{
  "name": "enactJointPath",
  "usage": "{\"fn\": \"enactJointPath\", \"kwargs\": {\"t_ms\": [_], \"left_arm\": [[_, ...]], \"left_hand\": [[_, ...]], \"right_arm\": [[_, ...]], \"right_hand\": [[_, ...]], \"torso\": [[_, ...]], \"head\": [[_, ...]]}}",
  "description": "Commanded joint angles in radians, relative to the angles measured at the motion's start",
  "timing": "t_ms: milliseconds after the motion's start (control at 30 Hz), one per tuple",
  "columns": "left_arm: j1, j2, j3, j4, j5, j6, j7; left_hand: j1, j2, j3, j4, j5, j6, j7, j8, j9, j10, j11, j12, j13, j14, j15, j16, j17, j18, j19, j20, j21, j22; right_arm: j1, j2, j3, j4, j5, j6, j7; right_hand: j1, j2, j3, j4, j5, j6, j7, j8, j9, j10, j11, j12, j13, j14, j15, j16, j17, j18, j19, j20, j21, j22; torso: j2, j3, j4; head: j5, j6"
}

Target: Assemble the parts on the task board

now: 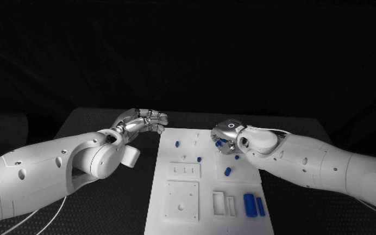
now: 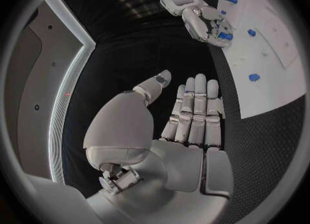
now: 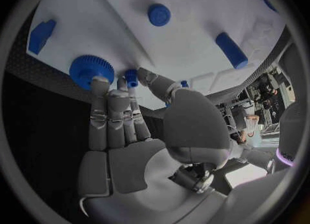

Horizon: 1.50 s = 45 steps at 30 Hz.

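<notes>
1. The task is judged to be at an early to middle stage: several small blue parts (image 1: 228, 172) are seen lying loose on the white task board (image 1: 182, 202), and two longer blue pieces (image 1: 249, 204) lie side by side near its near right corner, apparently not yet fitted.

2. A blue gear (image 3: 91, 70) is seen seated flat on the board in the right wrist view; whether it is fully mounted cannot be told.

3. The right robot hand (image 1: 227, 136) is held over the board's far right part. A small blue peg (image 3: 131, 77) is seen at its fingertips (image 3: 98, 85), seemingly pinched, though the grip is not shown plainly enough to be sure.

4. The left robot hand (image 1: 145, 121) is held over the black desk (image 1: 86, 118) just beside the board's far left corner, its fingers straight and close together with nothing in them.

5. Open room is judged to be ample over the board's near half. The right hand works close to the board's far edge, so a dropped peg could roll onto the desk.
</notes>
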Motion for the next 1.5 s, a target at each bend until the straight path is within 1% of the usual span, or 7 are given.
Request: {"fn": "enactJointPath", "kwargs": {"t_ms": [33,200,433,900,1033,1200,1500], "left_arm": [[0.001,0.002,0.001,0.0,-0.004,0.015,0.003],[0.001,0.003,0.001,-0.004,-0.004,0.015,0.001],[0.001,0.001,0.001,-0.005,-0.004,0.014,-0.002],[0.001,0.001,0.001,-0.007,-0.004,0.013,-0.003],[0.001,0.002,0.001,-0.006,-0.004,0.013,-0.003],[0.001,0.003,0.001,-0.006,-0.004,0.013,-0.002],[0.001,0.007,0.001,-0.008,-0.004,0.015,-0.002]], "left_hand": [[-0.007,0.0,0.003,0.006,-0.005,-0.003,0.005,-0.006,-0.001,-0.006,0.002,-0.006,-0.002,-0.004,0.0,0.001,-0.001,0.017,-0.007,0.003,0.007,0.022],[-0.007,-0.001,0.003,0.006,-0.005,-0.003,0.005,-0.007,-0.001,-0.006,0.002,-0.006,-0.002,-0.004,0.0,0.001,-0.001,0.017,-0.008,0.003,0.007,0.022],[-0.007,-0.001,0.004,0.006,-0.005,-0.004,0.006,-0.007,-0.002,-0.007,0.003,-0.007,-0.002,-0.004,0.0,0.001,-0.002,0.017,-0.008,0.003,0.008,0.022],[-0.008,-0.002,0.004,0.006,-0.005,-0.006,0.006,-0.008,-0.002,-0.009,0.004,-0.009,-0.003,-0.005,0.0,0.002,-0.002,0.018,-0.009,0.003,0.008,0.022],[-0.008,-0.002,0.004,0.006,-0.005,-0.006,0.006,-0.008,-0.002,-0.01,0.004,-0.01,-0.003,-0.005,0.0,0.002,-0.002,0.018,-0.009,0.003,0.009,0.022],[-0.01,-0.002,0.004,0.008,-0.006,-0.006,0.007,-0.009,-0.002,-0.01,0.005,-0.011,-0.003,-0.005,0.001,0.002,-0.002,0.018,-0.009,0.004,0.009,0.022],[-0.012,-0.002,0.004,0.009,-0.007,-0.006,0.007,-0.009,-0.002,-0.011,0.005,-0.011,-0.003,-0.006,0.001,0.002,-0.002,0.018,-0.01,0.004,0.01,0.022]], "right_arm": [[-0.008,-0.003,-0.005,-0.003,-0.023,0.023,-0.004],[-0.008,-0.005,-0.005,0.003,-0.036,0.011,-0.005],[-0.008,-0.008,-0.005,0.012,-0.045,-0.023,-0.007],[-0.008,-0.019,-0.003,0.059,-0.056,-0.127,-0.051],[-0.008,-0.018,0.008,0.074,-0.059,-0.145,-0.068],[-0.008,0.002,0.027,0.079,-0.077,-0.173,-0.103],[-0.008,0.049,0.034,0.049,-0.092,-0.188,-0.129]], "right_hand": [[0.005,0.013,0.011,-0.005,-0.007,0.009,0.0,0.006,0.002,0.011,-0.001,0.002,0.001,-0.006,-0.002,0.007,-0.004,0.03,0.018,-0.017,0.006,0.022],[0.023,0.024,0.03,-0.018,-0.008,0.018,-0.003,0.008,0.003,0.023,-0.004,0.004,0.003,-0.008,-0.005,0.011,-0.012,0.03,0.02,-0.017,0.015,0.023],[0.033,0.033,0.051,-0.039,-0.01,0.06,-0.014,0.026,0.014,0.079,-0.022,0.023,0.021,-0.009,-0.023,0.02,-0.03,0.03,0.028,-0.021,0.052,0.025],[0.018,0.037,0.057,-0.029,-0.021,0.096,-0.027,0.041,0.028,0.116,-0.037,0.031,0.038,-0.008,-0.038,0.037,-0.04,0.03,0.031,-0.021,0.077,0.024],[0.014,0.033,0.06,-0.025,-0.023,0.101,-0.029,0.042,0.03,0.12,-0.039,0.03,0.04,-0.009,-0.04,0.041,-0.042,0.03,0.031,-0.021,0.082,0.024],[0.011,0.026,0.062,-0.022,-0.023,0.102,-0.03,0.042,0.032,0.121,-0.04,0.028,0.041,-0.01,-0.04,0.044,-0.044,0.03,0.03,-0.022,0.086,0.023],[0.011,0.017,0.07,-0.016,-0.025,0.103,-0.031,0.04,0.033,0.123,-0.04,0.024,0.042,-0.011,-0.041,0.047,-0.047,0.03,0.028,-0.023,0.09,0.023]], "torso": [[0.005,-0.0018,-0.0029],[0.007,-0.0016,-0.0037],[0.01,-0.0024,-0.003],[0.014,-0.0045,-0.0039],[0.015,-0.0047,-0.0042],[0.016,-0.0044,-0.0044],[0.017,-0.005,-0.0015]], "head": [[0.001,0.002],[0.001,0.003],[0.001,0.006],[0.0,0.019],[0.001,0.022],[0.0,0.027],[0.0,0.032]]}}
